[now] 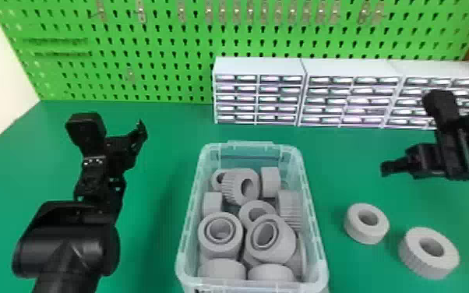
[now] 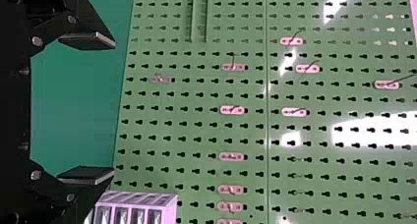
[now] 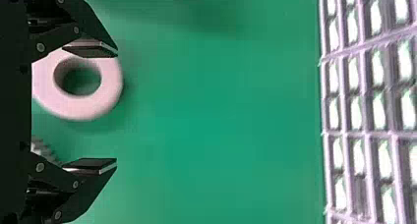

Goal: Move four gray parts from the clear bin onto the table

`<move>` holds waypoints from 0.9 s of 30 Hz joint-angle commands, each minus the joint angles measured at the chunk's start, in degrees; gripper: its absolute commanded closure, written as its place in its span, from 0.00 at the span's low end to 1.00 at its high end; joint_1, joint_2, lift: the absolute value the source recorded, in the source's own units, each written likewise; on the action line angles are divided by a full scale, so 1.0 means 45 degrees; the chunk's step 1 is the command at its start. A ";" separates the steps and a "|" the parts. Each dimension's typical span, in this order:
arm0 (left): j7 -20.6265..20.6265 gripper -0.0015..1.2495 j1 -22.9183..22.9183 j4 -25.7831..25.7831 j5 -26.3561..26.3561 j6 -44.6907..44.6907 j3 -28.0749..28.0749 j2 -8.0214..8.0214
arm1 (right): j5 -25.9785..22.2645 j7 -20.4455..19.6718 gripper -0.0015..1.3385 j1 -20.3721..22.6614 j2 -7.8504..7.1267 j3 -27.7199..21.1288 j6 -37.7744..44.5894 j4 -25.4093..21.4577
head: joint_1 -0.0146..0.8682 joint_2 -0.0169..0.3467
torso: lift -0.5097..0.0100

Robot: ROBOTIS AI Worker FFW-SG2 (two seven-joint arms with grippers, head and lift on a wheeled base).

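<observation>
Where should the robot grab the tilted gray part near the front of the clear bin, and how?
The tilted gray part is probably best pinched across its round outer wall, from above: it lies over other parts with that wall exposed, while the clear bin would hinder a sideways approach.

Gray part [image 3: 110, 84] on table [image 3: 221, 111]; drawers [image 3: 355, 112]

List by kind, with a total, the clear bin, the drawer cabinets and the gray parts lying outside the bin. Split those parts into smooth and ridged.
Clear bin: 1
Drawer cabinets: 3
Smooth gray part: 1
Ridged gray part: 1
Total: 6
</observation>
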 commanded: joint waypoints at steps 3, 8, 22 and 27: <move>0.0000 0.28 -0.0047 0.0001 0.0016 -0.0014 0.0028 0.0004 | -0.0310 0.0000 0.35 -0.0497 0.0467 0.0706 0.0018 -0.0413 | 0.80 0.24 | 0.88; 0.0000 0.28 -0.0125 0.0001 -0.0003 -0.0014 -0.0109 0.0004 | -0.0407 0.0000 0.35 -0.0693 0.0779 0.1156 0.0018 -0.0530 | 0.80 0.24 | 0.88; 0.0000 0.28 0.0011 0.0001 -0.0023 -0.0014 -0.0089 0.0004 | -0.1267 0.0000 0.35 -0.0790 0.0974 0.1683 0.0018 -0.0901 | 0.80 0.24 | 0.88; 0.0000 0.28 0.0011 0.0001 -0.0023 0.0006 -0.0050 0.0004 | -0.1306 0.0000 0.35 -0.0829 0.1189 0.1917 0.0018 -0.0921 | 0.80 0.24 | 0.88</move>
